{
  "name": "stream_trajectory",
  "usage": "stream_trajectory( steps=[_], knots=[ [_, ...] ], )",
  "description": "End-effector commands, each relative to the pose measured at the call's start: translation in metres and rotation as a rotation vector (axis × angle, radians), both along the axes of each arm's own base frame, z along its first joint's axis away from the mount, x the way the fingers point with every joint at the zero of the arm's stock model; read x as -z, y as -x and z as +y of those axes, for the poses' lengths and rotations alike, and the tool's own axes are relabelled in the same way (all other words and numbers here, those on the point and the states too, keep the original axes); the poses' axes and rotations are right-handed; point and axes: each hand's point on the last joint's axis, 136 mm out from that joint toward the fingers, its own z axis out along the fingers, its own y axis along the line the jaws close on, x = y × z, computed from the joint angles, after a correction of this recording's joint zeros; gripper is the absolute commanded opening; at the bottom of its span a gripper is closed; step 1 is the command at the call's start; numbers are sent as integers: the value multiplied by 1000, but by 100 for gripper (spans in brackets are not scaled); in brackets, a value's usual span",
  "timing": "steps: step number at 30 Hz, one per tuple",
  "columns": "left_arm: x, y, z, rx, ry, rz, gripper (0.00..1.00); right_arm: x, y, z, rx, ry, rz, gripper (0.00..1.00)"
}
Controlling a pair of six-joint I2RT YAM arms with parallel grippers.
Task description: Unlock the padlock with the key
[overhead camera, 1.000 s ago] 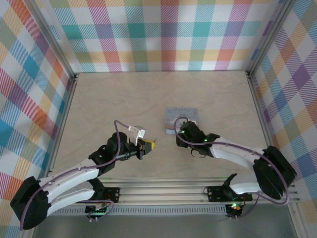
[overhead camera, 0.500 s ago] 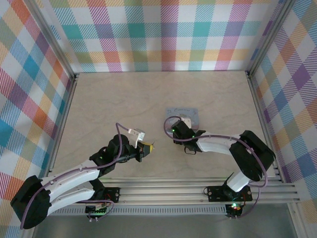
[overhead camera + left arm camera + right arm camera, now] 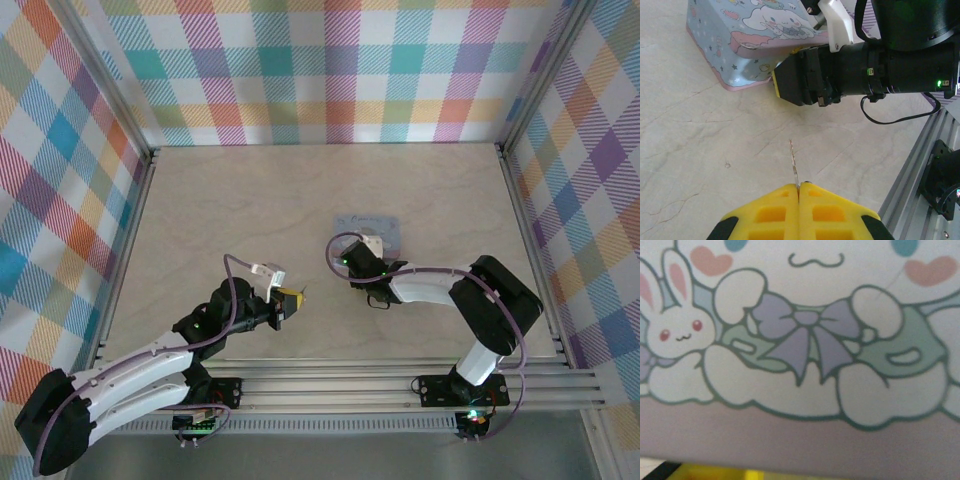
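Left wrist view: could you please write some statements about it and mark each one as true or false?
1. The left tool is shut on the key. True.
2. The key lies loose on the table, away from both tools. False: it sticks out forward from the left tool.
3. The tin box has a cartoon print. True.
4. The right tool is far from the tin box. False: its tip is close against the side of the box.
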Motion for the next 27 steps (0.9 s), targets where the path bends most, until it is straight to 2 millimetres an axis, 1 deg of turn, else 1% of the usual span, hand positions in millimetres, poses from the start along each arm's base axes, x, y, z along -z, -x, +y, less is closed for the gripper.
stream_trajectory(
  steps=[1,8,13,17,21,23,27],
  knots=[
    [5,4,2,4,-23,-7,0,-7,-12,2,18,-12,-59,36],
    [2,6,0,18,-7,-2,0,-2,-14,-3,12,7,-55,25],
    [-2,7,-4,43,12,-15,0,-5,-12,-6,-10,19,-64,16],
    [-4,12,-11,98,30,-44,0,-12,-8,-5,-55,2,-73,7],
    [-1,16,-19,159,-3,-75,0,-22,2,-1,-111,-40,-56,1],
    [-1,17,-24,186,-18,-82,0,-26,7,0,-134,-60,-38,0],
    [-2,13,-34,200,-33,-94,0,-37,17,3,-165,-109,-1,0]
  ],
)
